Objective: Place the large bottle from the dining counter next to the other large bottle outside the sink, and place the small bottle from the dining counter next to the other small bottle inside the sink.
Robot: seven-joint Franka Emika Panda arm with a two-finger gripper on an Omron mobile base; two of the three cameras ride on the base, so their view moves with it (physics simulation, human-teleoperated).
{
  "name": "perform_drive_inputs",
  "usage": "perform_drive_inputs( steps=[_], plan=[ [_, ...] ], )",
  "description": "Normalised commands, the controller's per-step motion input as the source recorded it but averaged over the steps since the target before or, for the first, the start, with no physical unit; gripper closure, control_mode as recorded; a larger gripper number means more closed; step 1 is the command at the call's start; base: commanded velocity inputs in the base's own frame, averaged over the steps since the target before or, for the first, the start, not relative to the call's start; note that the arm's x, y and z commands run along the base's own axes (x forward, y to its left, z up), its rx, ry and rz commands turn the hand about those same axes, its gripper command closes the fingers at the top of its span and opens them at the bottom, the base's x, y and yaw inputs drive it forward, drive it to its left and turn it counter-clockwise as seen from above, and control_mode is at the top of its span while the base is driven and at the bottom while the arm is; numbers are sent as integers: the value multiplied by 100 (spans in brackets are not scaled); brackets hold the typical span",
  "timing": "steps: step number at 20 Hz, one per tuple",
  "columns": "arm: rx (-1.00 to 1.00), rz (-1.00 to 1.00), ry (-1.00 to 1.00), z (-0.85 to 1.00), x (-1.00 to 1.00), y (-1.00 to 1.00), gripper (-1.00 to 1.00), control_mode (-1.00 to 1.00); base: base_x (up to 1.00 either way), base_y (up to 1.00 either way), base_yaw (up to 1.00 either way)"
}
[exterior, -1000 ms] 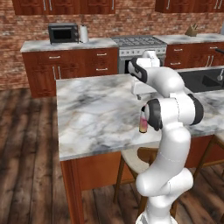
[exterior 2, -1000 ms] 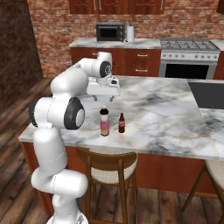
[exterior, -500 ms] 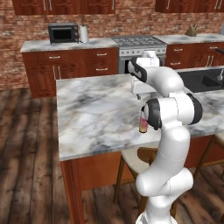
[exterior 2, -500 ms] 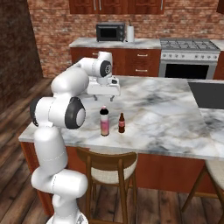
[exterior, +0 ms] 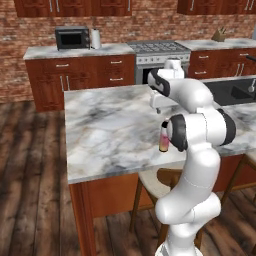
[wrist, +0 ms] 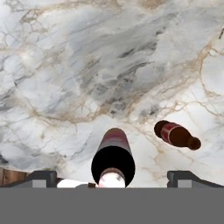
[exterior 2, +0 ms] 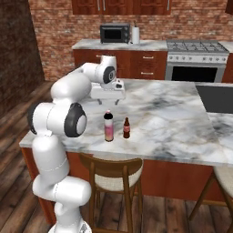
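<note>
On the dining counter (exterior 2: 182,118), near its front edge, the large bottle (exterior 2: 108,127) stood upright, pinkish body, dark cap. The small bottle (exterior 2: 126,128) stood upright just beside the large bottle, apart from it, on the side toward the sink (exterior: 235,93). Both were well back from the sink end of the counter.

Above the counter, behind the large bottle and toward the far edge, the gripper (exterior 2: 108,99) hung pointing down, jaws spread wide, nothing between them. It touched neither bottle. In the hand view the two fingertips (wrist: 41,178) flanked the large bottle (wrist: 113,158), seen from above with its cap low in the picture; the small bottle (wrist: 176,134) lay off to one side of it, outside the fingers' span.

From the left base view the large bottle (exterior: 163,137) was partly hidden behind the arm's elbow; the gripper (exterior: 157,106) was above the counter (exterior: 110,130) beyond it.

Behind the counter, against the brick wall, a microwave (exterior 2: 115,33) sat on the back cabinets, a stove (exterior 2: 196,59) to its right. A wooden stool (exterior 2: 111,175) stood under the counter's front edge, below the large bottle.
</note>
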Motion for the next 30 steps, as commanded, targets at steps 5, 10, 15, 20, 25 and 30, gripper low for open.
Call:
perform_drive_inputs(
  steps=[5, 10, 15, 20, 25, 30],
  plan=[
    [0, 0, 0, 0, -9, 0, -100, -100, 0, 0, 0],
    [0, 0, 0, 0, -25, 0, -100, -100, 0, 0, 0],
    [0, 0, 0, -1, -12, 0, -100, -100, 0, 0, 0],
    [0, 0, 0, -7, 0, 0, -100, -100, 0, 0, 0],
    [0, 0, 0, -14, 10, 0, -100, -100, 0, 0, 0],
    [0, 0, 0, -4, 0, 0, -100, -100, 0, 0, 0]
  ],
)
